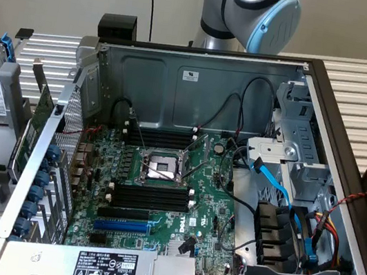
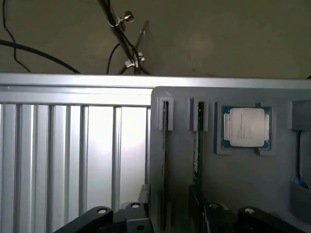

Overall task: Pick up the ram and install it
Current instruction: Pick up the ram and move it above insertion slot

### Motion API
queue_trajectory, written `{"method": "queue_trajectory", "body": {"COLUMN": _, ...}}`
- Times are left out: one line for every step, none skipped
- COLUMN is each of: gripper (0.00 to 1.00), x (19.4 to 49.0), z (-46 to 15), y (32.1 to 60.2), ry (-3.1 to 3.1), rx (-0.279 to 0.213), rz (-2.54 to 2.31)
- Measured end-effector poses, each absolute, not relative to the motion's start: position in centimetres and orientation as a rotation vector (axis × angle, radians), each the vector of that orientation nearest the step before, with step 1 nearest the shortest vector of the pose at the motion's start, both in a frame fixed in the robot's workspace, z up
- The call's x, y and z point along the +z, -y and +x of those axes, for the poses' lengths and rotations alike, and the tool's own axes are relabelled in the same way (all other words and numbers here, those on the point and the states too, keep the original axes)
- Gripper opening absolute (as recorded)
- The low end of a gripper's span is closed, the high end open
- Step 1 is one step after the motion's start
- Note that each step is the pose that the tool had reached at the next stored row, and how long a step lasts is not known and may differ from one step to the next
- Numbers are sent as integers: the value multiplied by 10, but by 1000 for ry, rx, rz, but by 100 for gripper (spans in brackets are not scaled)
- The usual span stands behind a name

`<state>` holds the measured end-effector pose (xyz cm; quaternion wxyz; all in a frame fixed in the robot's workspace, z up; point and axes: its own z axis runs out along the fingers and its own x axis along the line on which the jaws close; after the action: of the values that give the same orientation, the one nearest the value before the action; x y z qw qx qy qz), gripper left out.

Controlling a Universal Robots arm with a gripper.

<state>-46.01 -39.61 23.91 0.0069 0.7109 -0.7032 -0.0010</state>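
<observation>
In the wrist view a grey holder carries two thin ram sticks standing on edge in narrow slots, one nearer the ribbed metal and one beside it with a greenish edge. My gripper hangs just over the holder's near end, open, with its black fingers apart on either side of the first stick's slot and nothing held. The exterior view shows the open computer case with the motherboard and its long black memory slots, all bare.
A processor chip rests in a pocket of the holder past the sticks. Ribbed metal table lies beside the holder. In the case are a bare processor socket, a blue slot, loose black cables and drive cages. The arm rises behind the case.
</observation>
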Motion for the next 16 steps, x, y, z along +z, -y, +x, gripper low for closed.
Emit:
{"method": "queue_trajectory", "body": {"gripper": 45, "x": 237, "z": -460, "y": 396, "ry": 2200, "rx": -3, "rz": 2224}}
{"method": "queue_trajectory", "body": {"gripper": 45, "x": 235, "z": -460, "y": 396, "ry": 2200, "rx": -3, "rz": 2224}}
{"method": "queue_trajectory", "body": {"gripper": 45, "x": 234, "z": -460, "y": 396, "ry": 2200, "rx": -3, "rz": 2224}}
{"method": "queue_trajectory", "body": {"gripper": 45, "x": 232, "z": -460, "y": 396, "ry": 2200, "rx": -3, "rz": 2224}}
{"method": "queue_trajectory", "body": {"gripper": 45, "x": 230, "z": -460, "y": 396, "ry": 2200, "rx": -3, "rz": 2224}}
{"method": "queue_trajectory", "body": {"gripper": 45, "x": 228, "z": -460, "y": 396, "ry": 2200, "rx": -3, "rz": 2224}}
{"method": "queue_trajectory", "body": {"gripper": 45, "x": 226, "z": -460, "y": 396, "ry": 2200, "rx": -3, "rz": 2224}}
{"method": "queue_trajectory", "body": {"gripper": 45, "x": 225, "z": -460, "y": 396, "ry": 2200, "rx": -3, "rz": 2223}}
{"method": "queue_trajectory", "body": {"gripper": 45, "x": 223, "z": -460, "y": 396, "ry": 2200, "rx": -3, "rz": 2223}}
{"method": "queue_trajectory", "body": {"gripper": 45, "x": 221, "z": -459, "y": 396, "ry": 2200, "rx": -3, "rz": 2223}}
{"method": "queue_trajectory", "body": {"gripper": 45, "x": 219, "z": -459, "y": 396, "ry": 2200, "rx": -3, "rz": 2224}}
{"method": "queue_trajectory", "body": {"gripper": 45, "x": 217, "z": -458, "y": 396, "ry": 2200, "rx": -3, "rz": 2224}}
{"method": "queue_trajectory", "body": {"gripper": 45, "x": 215, "z": -458, "y": 396, "ry": 2200, "rx": -3, "rz": 2224}}
{"method": "queue_trajectory", "body": {"gripper": 45, "x": 214, "z": -458, "y": 396, "ry": 2200, "rx": -3, "rz": 2223}}
{"method": "queue_trajectory", "body": {"gripper": 45, "x": 212, "z": -458, "y": 397, "ry": 2200, "rx": -3, "rz": 2224}}
{"method": "queue_trajectory", "body": {"gripper": 45, "x": 211, "z": -458, "y": 397, "ry": 2200, "rx": -3, "rz": 2224}}
